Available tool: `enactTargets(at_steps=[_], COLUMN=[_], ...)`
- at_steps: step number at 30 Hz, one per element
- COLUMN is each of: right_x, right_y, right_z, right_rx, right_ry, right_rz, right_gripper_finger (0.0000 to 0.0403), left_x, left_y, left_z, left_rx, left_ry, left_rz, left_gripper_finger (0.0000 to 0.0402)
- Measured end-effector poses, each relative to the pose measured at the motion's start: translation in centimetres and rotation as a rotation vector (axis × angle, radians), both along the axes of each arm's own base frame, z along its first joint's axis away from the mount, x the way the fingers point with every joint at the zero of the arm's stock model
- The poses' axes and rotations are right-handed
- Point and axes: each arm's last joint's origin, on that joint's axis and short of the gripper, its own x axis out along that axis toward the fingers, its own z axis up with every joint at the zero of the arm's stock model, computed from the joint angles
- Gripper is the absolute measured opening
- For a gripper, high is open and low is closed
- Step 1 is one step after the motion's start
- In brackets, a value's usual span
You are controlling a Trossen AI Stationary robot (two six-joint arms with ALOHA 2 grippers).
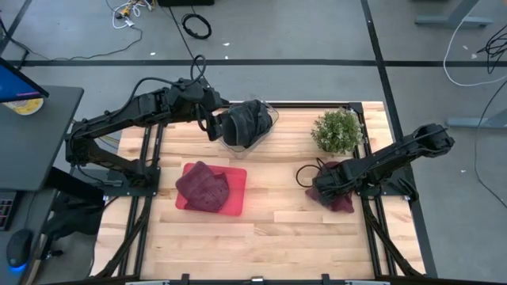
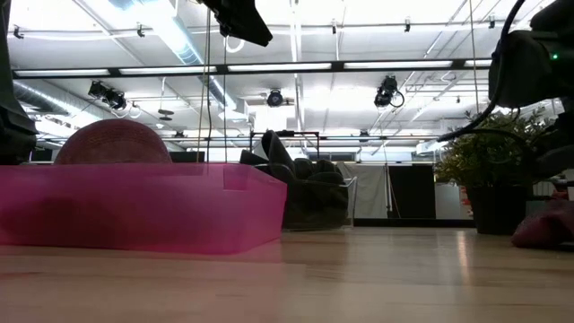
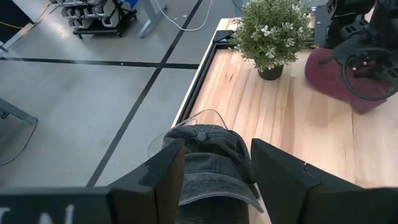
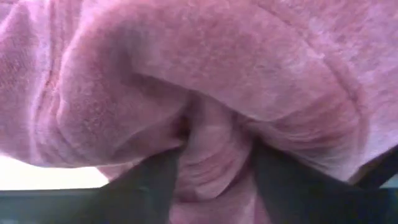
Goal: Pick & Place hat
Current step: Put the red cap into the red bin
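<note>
**Right arm pinching the second maroon hat; one already in the tray**

At the right side of the counter [image 1: 301, 214], beside the potted plant [image 1: 337, 131], a maroon hat [image 1: 339, 195] lies crumpled on the wood, and the right end effector [image 1: 323, 188] is pressed down into it. The right wrist view is filled with its soft, fuzzy pink-maroon fabric, a fold of which bulges between the two dark fingers [image 4: 155, 180]; the jaws stand at a narrow gap with cloth bunched in it. The hat looks limp and floppy, likely to sag once raised. It has not left the counter, so I judge this to be the grasp stage: the lift and carry are still to come.

Another maroon hat [image 1: 203, 187] already sits in the pink tray [image 1: 238, 198] near the counter's middle, rounded and slumped, so that part of the job appears done.

Farther back, a dark grey cap [image 3: 208, 155] with a top button rests in a clear container [image 1: 268, 119] at the rear edge. The left end effector [image 1: 212, 123] hovers well above it, fingers partly apart with nothing between them.
</note>
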Motion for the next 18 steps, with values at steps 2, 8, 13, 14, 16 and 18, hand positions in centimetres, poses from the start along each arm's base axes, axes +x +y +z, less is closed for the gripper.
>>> enactTargets(at_steps=[2, 8, 13, 14, 16, 18], right_x=[0.0, 0.6, 2.4, 2.8, 3.6, 4.4], right_y=[0.0, 0.2, 1.0, 1.1, 1.3, 1.5], right_z=[0.0, 0.8, 4.9, 6.0, 8.4, 10.9], right_rx=[0.000, 0.024, 0.039, 0.044, 0.053, 0.050], right_ry=[0.001, -0.035, -0.143, -0.175, -0.254, -0.357], right_rz=[0.015, 0.147, 0.290, 0.318, 0.362, 0.407], right_gripper_finger=[0.0149, 0.0023, 0.0012, 0.0012, 0.0012, 0.0012], left_x=[0.0, 0.0, 0.0, 0.0, 0.0, 0.0], left_y=[0.0, 0.0, 0.0, 0.0, 0.0, 0.0], left_z=[0.0, 0.0, 0.0, 0.0, 0.0, 0.0], left_rx=[0.001, 0.006, 0.006, 0.006, 0.006, 0.006], left_ry=[0.000, 0.003, 0.003, 0.003, 0.003, 0.003], left_rz=[0.000, -0.003, -0.003, -0.004, -0.003, -0.004], left_gripper_finger=[0.0188, 0.0188, 0.0188, 0.0188, 0.0188, 0.0188])
